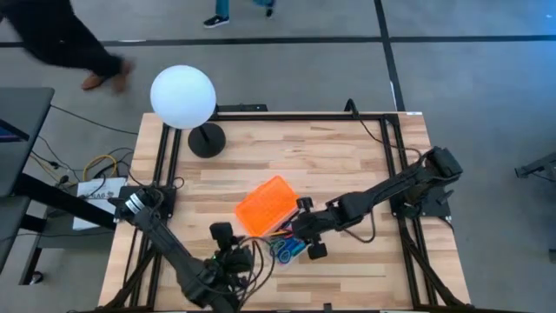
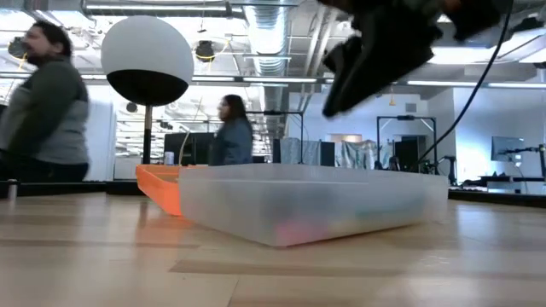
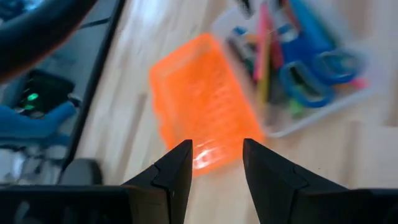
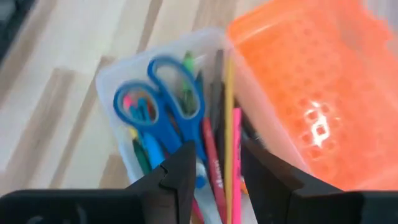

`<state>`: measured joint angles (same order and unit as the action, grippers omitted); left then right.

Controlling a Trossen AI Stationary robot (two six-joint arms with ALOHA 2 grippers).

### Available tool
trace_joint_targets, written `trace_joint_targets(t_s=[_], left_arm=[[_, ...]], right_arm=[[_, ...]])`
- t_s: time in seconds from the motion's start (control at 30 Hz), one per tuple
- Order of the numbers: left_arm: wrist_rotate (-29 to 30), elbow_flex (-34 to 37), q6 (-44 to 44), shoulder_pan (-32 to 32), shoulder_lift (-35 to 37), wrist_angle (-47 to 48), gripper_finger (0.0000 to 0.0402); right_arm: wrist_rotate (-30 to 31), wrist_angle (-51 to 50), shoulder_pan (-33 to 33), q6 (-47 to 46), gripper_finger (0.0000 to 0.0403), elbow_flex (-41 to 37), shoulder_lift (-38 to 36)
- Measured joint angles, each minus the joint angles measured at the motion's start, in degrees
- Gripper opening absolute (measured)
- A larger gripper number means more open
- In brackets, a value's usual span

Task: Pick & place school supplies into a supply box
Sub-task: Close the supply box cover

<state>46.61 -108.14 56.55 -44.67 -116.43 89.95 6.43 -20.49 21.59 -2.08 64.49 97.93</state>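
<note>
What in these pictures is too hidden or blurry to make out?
- High view: the contents of the clear supply box, covered by the right gripper.
- Low view: pens inside, only smears through the frosted wall.
- Left wrist view: scissors blurred.
- Right wrist view: orange lid cut off by the edge.

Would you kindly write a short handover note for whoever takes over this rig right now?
Left gripper: jaws open, empty, above the orange lid.
Right gripper: jaws open, empty, over the clear box.
Things: scissors and the pens and pencils lie inside the box; the lid lies open beside it on the table.
Done: every supply in view is boxed.
Left: probably closing the lid.
</note>
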Motion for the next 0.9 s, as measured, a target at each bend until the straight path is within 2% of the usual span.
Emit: trace_joint_targets(t_s=[0.23, 0.33, 0.43, 0.67, 0.8, 0.9], left_arm=[[3.56, 16.31, 4.05, 4.81, 11.21, -1.51, 0.0137], [4.64, 24.82, 3.75, 6.50, 18.58, -7.15, 0.0137], [4.58, 34.22, 0.79, 8.23, 26.97, -16.68, 0.0137], [-4.53, 54.40, -12.36, 14.55, 42.12, -43.87, 0.0137], [-7.67, 61.64, -14.49, 18.81, 45.43, -51.68, 0.0137], [-9.02, 64.45, -16.24, 22.14, 45.80, -55.29, 0.0137]], right_arm=[[5.47, -2.03, 2.47, -8.37, 0.0118, 0.00, -4.44], [8.90, -1.93, 4.70, -13.13, 0.0118, 0.00, -5.05], [12.74, -2.02, 7.45, -18.83, 0.0118, 0.00, -5.01], [26.04, -5.99, 15.19, -34.85, 0.0118, 0.06, -3.85], [32.02, -11.00, 19.23, -46.85, 0.0118, -0.22, -3.25], [34.32, -11.27, 22.08, -55.64, 0.0118, -2.02, -2.91]])
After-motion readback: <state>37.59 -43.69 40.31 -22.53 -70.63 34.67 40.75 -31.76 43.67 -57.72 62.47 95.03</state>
